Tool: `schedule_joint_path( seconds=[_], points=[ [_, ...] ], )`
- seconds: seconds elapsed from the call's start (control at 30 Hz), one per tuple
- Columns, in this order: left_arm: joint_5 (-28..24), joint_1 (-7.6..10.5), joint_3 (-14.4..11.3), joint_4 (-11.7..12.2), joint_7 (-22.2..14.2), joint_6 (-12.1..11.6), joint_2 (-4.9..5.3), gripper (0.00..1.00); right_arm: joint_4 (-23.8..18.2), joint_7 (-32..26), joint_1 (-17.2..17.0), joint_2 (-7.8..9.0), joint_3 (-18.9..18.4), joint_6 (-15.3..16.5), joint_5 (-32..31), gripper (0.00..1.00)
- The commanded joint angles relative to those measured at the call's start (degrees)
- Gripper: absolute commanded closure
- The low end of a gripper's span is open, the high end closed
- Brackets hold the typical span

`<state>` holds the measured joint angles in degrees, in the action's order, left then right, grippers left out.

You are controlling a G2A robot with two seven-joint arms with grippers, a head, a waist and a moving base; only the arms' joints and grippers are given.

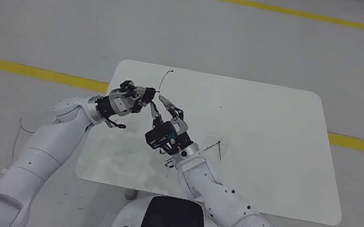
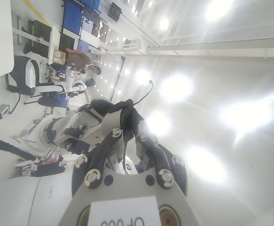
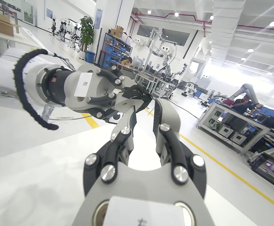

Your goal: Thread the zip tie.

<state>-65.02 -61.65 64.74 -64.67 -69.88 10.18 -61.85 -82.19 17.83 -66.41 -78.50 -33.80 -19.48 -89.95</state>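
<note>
Top view | zip tie gripped by left gripper fingers, desk 10 o'clock, free end toward 12 | right gripper fingers spread, empty, beside | threading judged not yet done

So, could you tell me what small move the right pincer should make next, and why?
Probably close the right pincer on the zip tie. Its jaws stand open right at the tips of the left pincer, which is shut on the zip tie, and threading likely needs a second grip.
</note>
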Motion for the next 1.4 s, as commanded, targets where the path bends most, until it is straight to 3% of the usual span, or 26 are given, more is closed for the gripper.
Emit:
schedule_joint_path(
  seconds=[0.0, 0.27, 0.4, 1.37],
  points=[
    [0.00, 0.00, 0.00, 0.00, 0.00, 0.00, 0.00, 1.00, 0.12, -0.12, 0.04, -0.16, -0.14, 0.00, 0.00, 0.81],
    [0.00, 0.00, 0.00, 0.00, 0.00, 0.00, 0.00, 1.00, 0.57, -0.41, -0.11, -0.76, -0.93, 0.00, 0.00, 0.89],
    [0.00, 0.00, 0.00, 0.00, 0.00, 0.00, 0.00, 1.00, 0.72, -0.54, -0.26, -0.98, -1.27, 0.00, 0.00, 1.00],
    [0.00, 0.00, 0.00, 0.00, 0.00, 0.00, 0.00, 1.00, 1.15, -0.81, -1.88, -0.74, -3.36, 0.00, 0.00, 1.00]
  ],
)
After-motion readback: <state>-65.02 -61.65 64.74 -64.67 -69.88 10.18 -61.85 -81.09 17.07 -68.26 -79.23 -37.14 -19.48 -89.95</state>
